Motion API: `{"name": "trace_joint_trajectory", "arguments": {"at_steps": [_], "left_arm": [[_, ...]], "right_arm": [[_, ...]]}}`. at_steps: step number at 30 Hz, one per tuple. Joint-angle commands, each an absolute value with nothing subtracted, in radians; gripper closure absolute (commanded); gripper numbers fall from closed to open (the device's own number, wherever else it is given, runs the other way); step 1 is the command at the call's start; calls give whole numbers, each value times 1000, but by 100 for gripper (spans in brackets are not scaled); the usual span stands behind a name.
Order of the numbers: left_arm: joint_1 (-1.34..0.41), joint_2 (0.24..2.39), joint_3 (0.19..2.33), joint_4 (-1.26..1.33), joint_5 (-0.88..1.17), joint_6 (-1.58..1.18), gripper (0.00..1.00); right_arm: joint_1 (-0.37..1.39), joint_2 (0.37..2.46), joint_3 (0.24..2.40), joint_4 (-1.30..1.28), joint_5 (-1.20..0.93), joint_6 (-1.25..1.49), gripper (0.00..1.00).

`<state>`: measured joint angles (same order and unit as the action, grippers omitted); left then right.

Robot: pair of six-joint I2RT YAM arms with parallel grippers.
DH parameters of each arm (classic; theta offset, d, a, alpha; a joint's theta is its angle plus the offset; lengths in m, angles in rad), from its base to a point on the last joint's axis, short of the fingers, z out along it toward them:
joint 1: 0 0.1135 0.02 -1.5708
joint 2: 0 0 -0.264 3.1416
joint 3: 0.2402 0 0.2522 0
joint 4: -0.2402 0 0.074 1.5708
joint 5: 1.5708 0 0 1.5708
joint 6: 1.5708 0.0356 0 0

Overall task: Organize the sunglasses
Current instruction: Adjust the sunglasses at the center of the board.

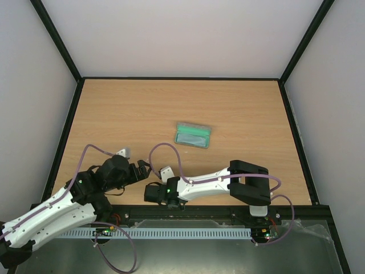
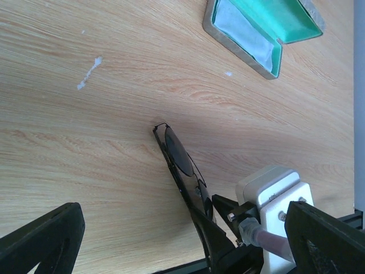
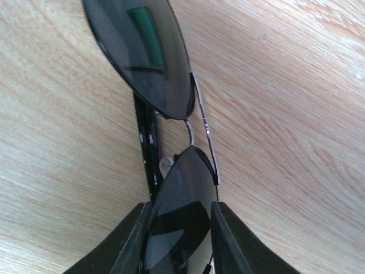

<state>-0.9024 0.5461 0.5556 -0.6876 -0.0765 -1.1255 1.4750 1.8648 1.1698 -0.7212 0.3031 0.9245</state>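
Note:
The black sunglasses (image 3: 145,63) are folded, with one dark lens sticking out over the wood and the other lens between my right fingers. My right gripper (image 3: 179,240) is shut on that lens, low over the table's near middle (image 1: 149,193). In the left wrist view the sunglasses (image 2: 181,153) stand edge-on above the wood, held from below by the right gripper's black fingers (image 2: 225,242). My left gripper (image 2: 182,251) is open wide and empty, its fingers either side of the sunglasses but apart from them; it sits just left of the right gripper (image 1: 142,170).
The grey case with green lining (image 1: 193,136) lies open at the table's middle, beyond both grippers; a pale cloth (image 2: 244,29) lies inside it. The right wrist's white camera block (image 2: 272,191) is close beside my left gripper. Black frame rails edge the table.

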Motion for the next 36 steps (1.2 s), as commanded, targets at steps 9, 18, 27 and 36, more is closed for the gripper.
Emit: {"name": "trace_joint_trajectory", "arguments": {"at_steps": [9,18,27,36], "left_arm": [[-891,555,573,-696,-60,-1102,1],[-887,605,596,-681,-50,-1089,1],[-882,694,616,-631,-30,-1071,1],[-881,759,624,-588,-13,-1065,1]], "right_arm": [[1431,1755,1084,-644,281,930,80],[1266,1452,798,-418,77,916,82],[1107,1247,567,-266,-137,901,81],[986,1142,448,-195,-259,891,78]]}}
